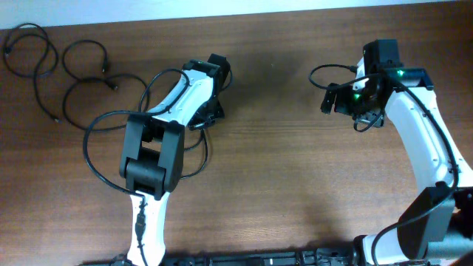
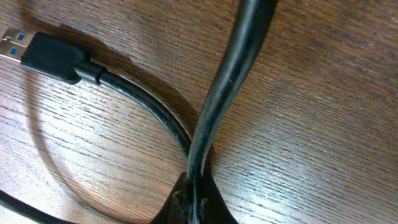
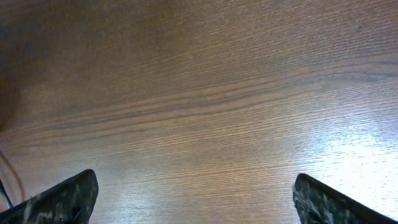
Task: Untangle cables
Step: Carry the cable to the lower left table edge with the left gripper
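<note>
My left gripper [image 2: 198, 202] is shut on a black cable [image 2: 227, 87] that runs up and away from the jaws, just above the wood. A second stretch of cable curves left from the jaws to a black USB plug [image 2: 46, 55] with a blue insert, lying flat. From overhead, the left gripper [image 1: 212, 113] sits at table centre-left, with a cable loop [image 1: 202, 148] beside it. Two more cables [image 1: 29, 50] [image 1: 86, 56] [image 1: 80, 103] lie as loose loops at the far left corner. My right gripper [image 1: 334, 100] [image 3: 196, 205] hangs open over bare wood, holding nothing.
The left arm [image 1: 159, 140] stretches from the near edge toward the middle, with a thick black wire [image 1: 90, 144] looping out on its left. The right arm [image 1: 429, 140] comes in along the right side. The wooden table [image 1: 295, 185] carries nothing else.
</note>
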Action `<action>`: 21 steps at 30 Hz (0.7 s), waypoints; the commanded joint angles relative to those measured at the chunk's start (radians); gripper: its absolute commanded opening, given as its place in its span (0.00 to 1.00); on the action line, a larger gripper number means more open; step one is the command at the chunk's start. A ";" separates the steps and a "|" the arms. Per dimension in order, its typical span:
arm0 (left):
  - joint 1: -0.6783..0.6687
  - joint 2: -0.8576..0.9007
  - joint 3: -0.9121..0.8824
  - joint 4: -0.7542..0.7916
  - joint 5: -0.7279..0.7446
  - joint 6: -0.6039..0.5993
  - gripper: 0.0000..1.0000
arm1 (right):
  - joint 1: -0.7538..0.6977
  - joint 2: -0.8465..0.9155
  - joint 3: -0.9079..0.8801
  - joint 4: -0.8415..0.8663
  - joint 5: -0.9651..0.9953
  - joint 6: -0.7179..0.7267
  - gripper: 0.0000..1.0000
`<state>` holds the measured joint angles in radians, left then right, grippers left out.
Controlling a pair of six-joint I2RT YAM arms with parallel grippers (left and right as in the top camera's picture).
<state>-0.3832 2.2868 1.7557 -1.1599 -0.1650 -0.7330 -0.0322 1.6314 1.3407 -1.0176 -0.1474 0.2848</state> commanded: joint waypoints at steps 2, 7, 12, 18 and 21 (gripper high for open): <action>0.013 -0.036 -0.008 -0.038 -0.001 0.084 0.00 | -0.001 -0.007 0.006 0.000 0.001 0.004 0.99; 0.013 -0.371 -0.002 -0.133 -0.174 0.083 0.00 | -0.001 -0.007 0.006 0.000 0.002 0.004 0.99; 0.019 -0.737 -0.002 -0.216 -0.408 0.082 0.00 | -0.001 -0.007 0.006 0.000 0.001 0.004 0.99; 0.299 -1.005 -0.002 -0.353 -0.406 0.065 0.00 | -0.001 -0.007 0.006 0.000 0.002 0.004 0.99; 0.514 -1.059 -0.002 -0.377 -0.390 0.065 0.00 | -0.001 -0.007 0.006 0.000 0.001 0.004 0.99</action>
<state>-0.0124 1.2541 1.7485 -1.5272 -0.5594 -0.6632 -0.0322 1.6314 1.3407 -1.0180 -0.1474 0.2852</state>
